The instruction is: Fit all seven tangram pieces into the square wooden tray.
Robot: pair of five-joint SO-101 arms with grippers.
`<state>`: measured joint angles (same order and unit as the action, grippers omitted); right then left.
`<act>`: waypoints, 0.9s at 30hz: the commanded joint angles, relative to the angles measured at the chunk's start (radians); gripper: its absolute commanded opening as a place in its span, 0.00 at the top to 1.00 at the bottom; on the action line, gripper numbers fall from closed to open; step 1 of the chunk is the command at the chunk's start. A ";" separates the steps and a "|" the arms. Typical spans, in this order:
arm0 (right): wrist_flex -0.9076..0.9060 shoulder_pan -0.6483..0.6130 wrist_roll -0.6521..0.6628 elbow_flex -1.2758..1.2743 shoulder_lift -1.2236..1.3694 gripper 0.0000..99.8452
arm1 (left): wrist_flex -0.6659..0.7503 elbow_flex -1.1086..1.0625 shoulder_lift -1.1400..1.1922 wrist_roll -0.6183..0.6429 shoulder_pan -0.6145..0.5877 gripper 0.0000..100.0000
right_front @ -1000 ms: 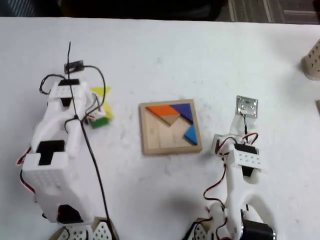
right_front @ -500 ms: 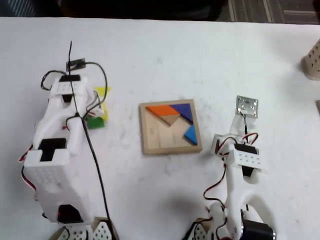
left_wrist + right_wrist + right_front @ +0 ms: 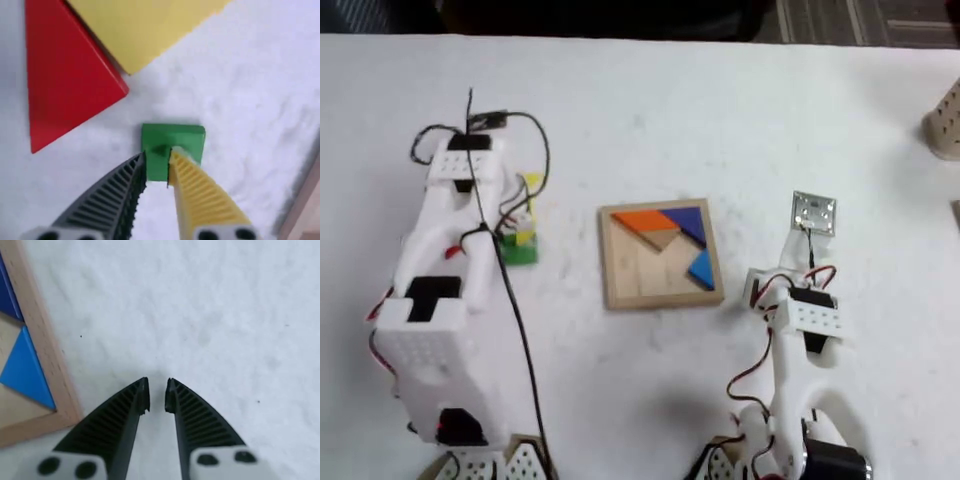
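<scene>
The left arm (image 3: 445, 290) is stretched forward along the left side of the bench (image 3: 720, 100). The left pincer (image 3: 157, 167) is pointed down and nearly closed over the top of the green piece (image 3: 172, 140). A red triangle (image 3: 65, 75) and a yellow piece (image 3: 140, 25) are seen side by side just beyond it.

The right arm (image 3: 805, 350) is folded back near the bench's front edge. The right pincer (image 3: 156, 392) is held low beside a corner of the square wooden tray (image 3: 665, 298), its fingers almost pressed together on nothing.

An orange piece (image 3: 642, 219), a dark blue piece (image 3: 690, 222) and a light blue piece (image 3: 701, 268) are laid in the tray, at mid-bench.
</scene>
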<state>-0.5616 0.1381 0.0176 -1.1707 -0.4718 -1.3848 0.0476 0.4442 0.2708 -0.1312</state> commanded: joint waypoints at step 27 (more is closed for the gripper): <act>0.021 -0.007 0.011 0.005 -0.031 0.94 | 0.310 -0.342 -0.189 -0.126 -0.015 0.68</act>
<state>-0.5616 0.1381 0.0176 -1.1707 -0.4718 -1.1439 -0.2700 0.3046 0.1465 -0.1281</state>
